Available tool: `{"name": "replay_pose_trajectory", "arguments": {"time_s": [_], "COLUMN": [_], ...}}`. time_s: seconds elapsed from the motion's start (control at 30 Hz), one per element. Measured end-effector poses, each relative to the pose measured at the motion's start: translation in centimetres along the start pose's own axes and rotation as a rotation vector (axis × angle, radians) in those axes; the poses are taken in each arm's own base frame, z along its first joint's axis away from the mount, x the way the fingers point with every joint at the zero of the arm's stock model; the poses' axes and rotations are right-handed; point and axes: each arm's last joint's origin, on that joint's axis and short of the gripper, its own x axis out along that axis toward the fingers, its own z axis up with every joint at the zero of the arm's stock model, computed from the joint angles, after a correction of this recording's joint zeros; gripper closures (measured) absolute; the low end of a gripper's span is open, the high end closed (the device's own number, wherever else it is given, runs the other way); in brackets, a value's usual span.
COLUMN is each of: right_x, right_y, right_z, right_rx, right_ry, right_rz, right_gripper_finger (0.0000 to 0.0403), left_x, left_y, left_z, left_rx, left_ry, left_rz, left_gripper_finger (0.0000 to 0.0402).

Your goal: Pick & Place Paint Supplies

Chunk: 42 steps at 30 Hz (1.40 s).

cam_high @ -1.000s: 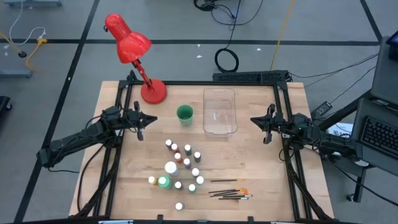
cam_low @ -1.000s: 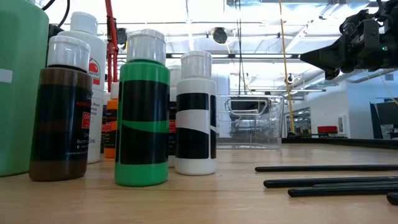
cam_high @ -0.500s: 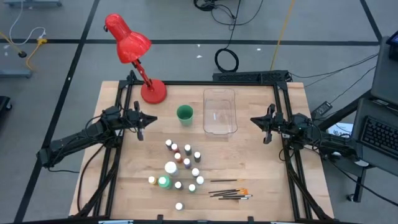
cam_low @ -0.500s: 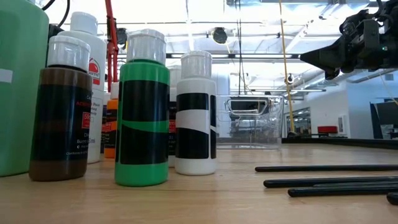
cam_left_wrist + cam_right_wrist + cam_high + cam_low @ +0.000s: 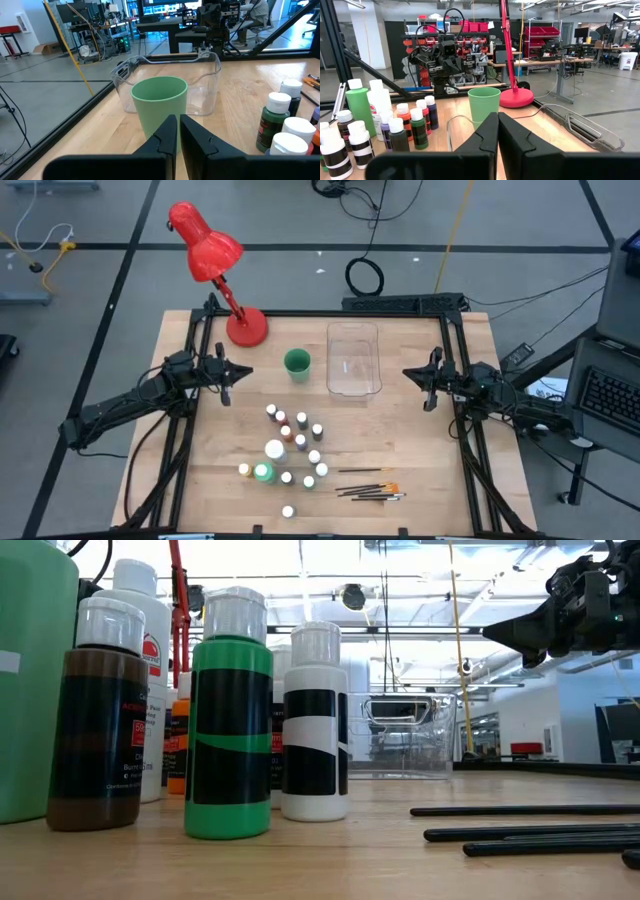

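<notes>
**Nothing moving yet**

From above, nothing is shifting: left gripper (image 5: pixel 230 371) and right gripper (image 5: pixel 418 374) are idling, pinched together, empty. Paint bottles (image 5: pixel 288 444) and brushes (image 5: pixel 368 485) are waiting mid-table.

Low down, probably 4 brushes are lying untouched, so picking has not begun.

A pale wooden worktop (image 5: pixel 420 430) stands on a grey concrete floor (image 5: pixel 80 290) crossed by dark lines, with a coiled black cable (image 5: pixel 364 276) lying behind it. A red desk lamp (image 5: pixel 212 262) sits at the worktop's far corner. Beyond, red storage bins (image 5: pixel 470 26) fill shelves, and bright ceiling lights (image 5: pixel 300 580) glare overhead.
</notes>
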Motion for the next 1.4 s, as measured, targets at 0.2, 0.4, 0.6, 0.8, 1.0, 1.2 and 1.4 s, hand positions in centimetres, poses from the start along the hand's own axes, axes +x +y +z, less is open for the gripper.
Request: {"name": "replay_pose_trajectory", "arguments": {"time_s": [0.2, 0.4, 0.6, 0.8, 1.0, 1.2, 1.4], "right_x": [0.0, 0.0, 0.0, 0.0, 0.0, 0.0, 0.0], "right_y": [0.0, 0.0, 0.0, 0.0, 0.0, 0.0, 0.01], "right_z": [0.0, 0.01, 0.05, 0.11, 0.13, 0.15, 0.22], "right_rx": [0.0, 0.0, -0.001, -0.001, -0.001, -0.001, -0.001], "right_ry": [0.0, -0.002, -0.006, -0.011, -0.015, -0.015, -0.024], "right_rz": [0.0, 0.0, 0.0, 0.0, 0.0, 0.0, 0.001], "right_gripper_finger": [0.0397, 0.0397, 0.0397, 0.0397, 0.0397, 0.0397, 0.0397], "left_x": [0.0, 0.0, 0.0, 0.0, 0.0, 0.0, 0.0], "left_y": [0.0, 0.0, 0.0, 0.0, 0.0, 0.0, 0.0], "left_z": [0.0, 0.0, 0.0, 0.0, 0.0, 0.0, 0.0], "left_rx": [0.0, 0.0, 0.0, 0.0, 0.0, 0.0, 0.0], "left_ry": [0.0, 0.0, 0.0, 0.0, 0.0, 0.0, 0.001], "left_rz": [0.0, 0.0, 0.0, 0.0, 0.0, 0.0, 0.0], "left_gripper_finger": [0.0376, 0.0376, 0.0376, 0.0376, 0.0376, 0.0376, 0.0376]}}
